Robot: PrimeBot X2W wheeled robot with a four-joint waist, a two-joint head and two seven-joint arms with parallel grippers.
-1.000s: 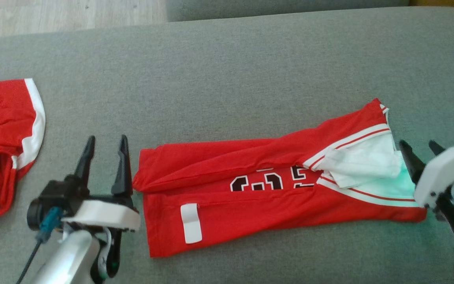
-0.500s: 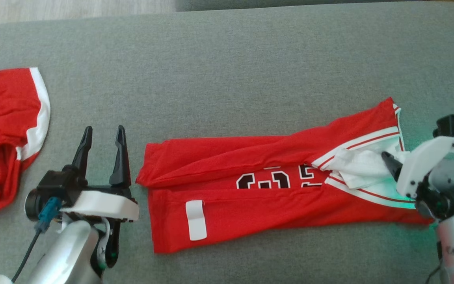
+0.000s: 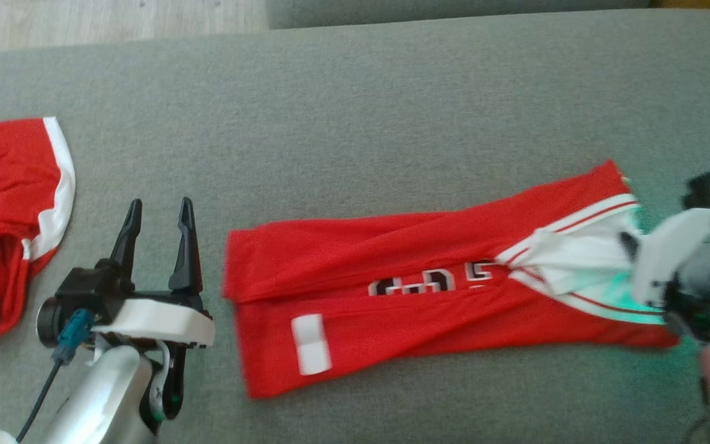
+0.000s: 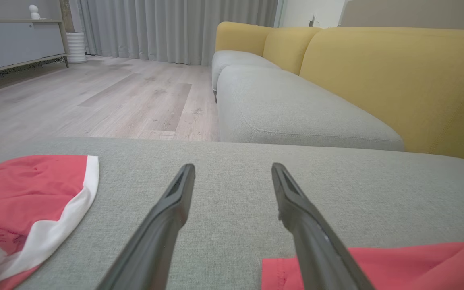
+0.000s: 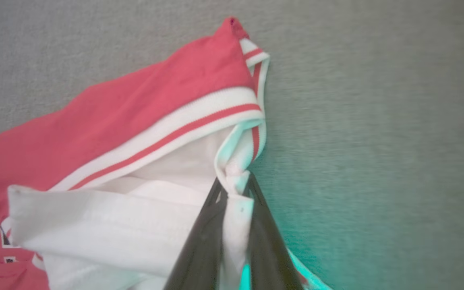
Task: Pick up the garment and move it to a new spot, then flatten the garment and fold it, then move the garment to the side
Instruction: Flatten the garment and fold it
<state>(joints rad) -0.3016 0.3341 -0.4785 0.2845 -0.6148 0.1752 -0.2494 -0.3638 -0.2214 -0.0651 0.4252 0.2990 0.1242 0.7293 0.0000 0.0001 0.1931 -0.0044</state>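
Note:
The garment is a red jersey with white-and-red trim and black numbers, folded into a long strip across the grey cushion. My right gripper is shut on the garment's white edge at its right end; in the right wrist view the fingertips pinch a bunched fold of white fabric. To the left of the garment's left end, my left gripper hovers open with nothing between its fingers. In the left wrist view its fingers point across bare cushion, with a red corner of the garment at lower right.
A second red garment with a white band lies at the cushion's left edge, also seen as red cloth in the left wrist view. Wooden floor lies beyond the cushion. A yellow-backed sofa stands further off.
My right gripper moved in over the garment's right end and closed on its white edge, bunching the fabric there. The left gripper stayed open in place. The camera shifted slightly.

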